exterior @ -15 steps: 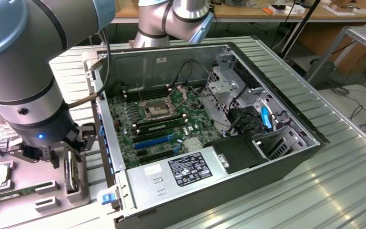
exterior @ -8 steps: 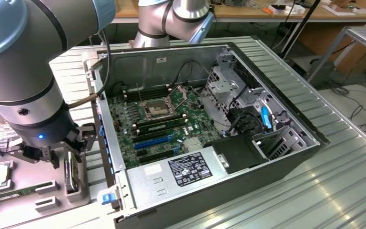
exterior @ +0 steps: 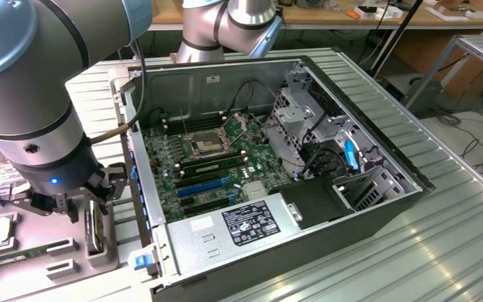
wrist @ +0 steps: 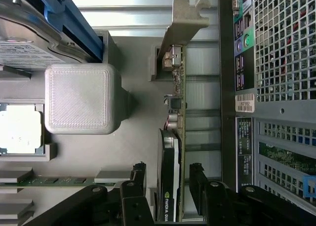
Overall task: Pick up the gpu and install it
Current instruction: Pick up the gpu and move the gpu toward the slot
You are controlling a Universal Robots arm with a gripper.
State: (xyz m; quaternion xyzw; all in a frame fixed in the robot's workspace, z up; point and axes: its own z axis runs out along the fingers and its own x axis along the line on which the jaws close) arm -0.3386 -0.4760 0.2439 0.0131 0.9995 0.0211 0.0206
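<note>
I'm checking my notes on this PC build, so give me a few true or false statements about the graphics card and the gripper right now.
1. The graphics card stands on edge in a grey tray outside the computer case. True.
2. The gripper is clamped shut on the card. False: its jaws are open, one on each side of it.
3. The card is plugged into the motherboard. False: it sits in the tray.
4. The case is open. True.

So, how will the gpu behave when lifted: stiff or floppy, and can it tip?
Probably stiff: the gpu is a flat circuit card with a metal bracket at one end. It stands on its thin edge, so a sideways push could tip it. The black cooler sits on one face, so its weight probably pulls to that side.
</note>
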